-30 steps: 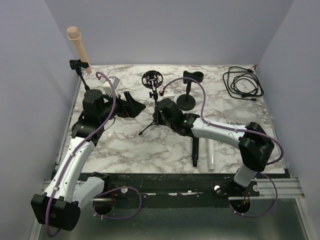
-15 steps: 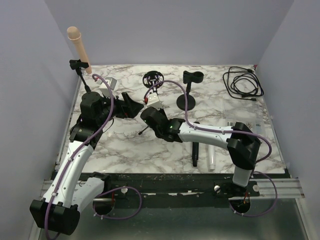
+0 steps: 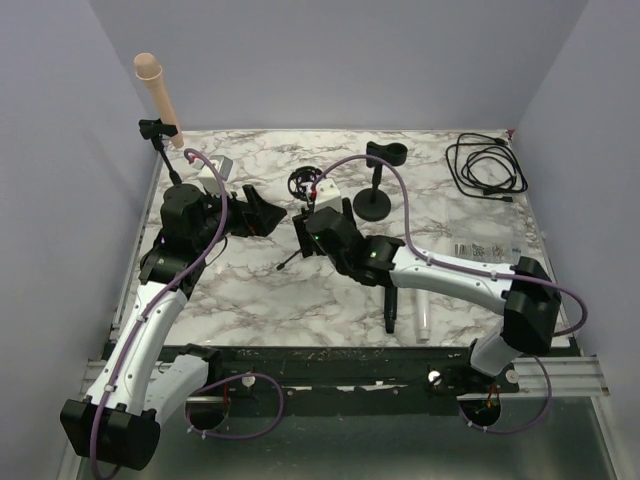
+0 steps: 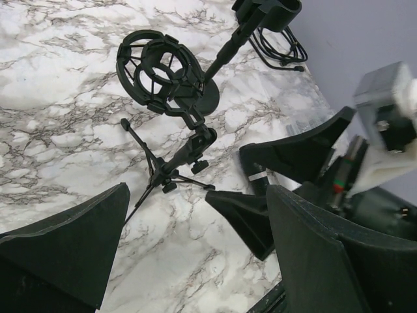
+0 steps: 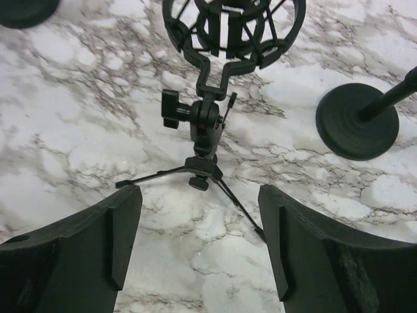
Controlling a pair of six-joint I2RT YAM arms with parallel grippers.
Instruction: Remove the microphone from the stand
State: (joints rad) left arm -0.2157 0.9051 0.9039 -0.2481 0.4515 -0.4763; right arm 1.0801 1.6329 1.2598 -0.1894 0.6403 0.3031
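Observation:
A small black tripod stand stands mid-table. Its shock mount ring is empty. A slim black microphone lies flat on the marble near the front edge, apart from the stand. My right gripper is open just in front of the tripod's legs, with only marble between its fingers. My left gripper is open to the left of the stand and holds nothing. The right gripper's fingers show in the left wrist view.
A round-base stand with an empty clip stands behind the tripod. A white tube lies beside the microphone. A coiled black cable is at the back right. A beige cylinder sits in a clip stand at the back left.
The right gripper was shut at the tripod stand and is now open and off it. The shock mount sits nearer than before. The left arm has hardly moved.

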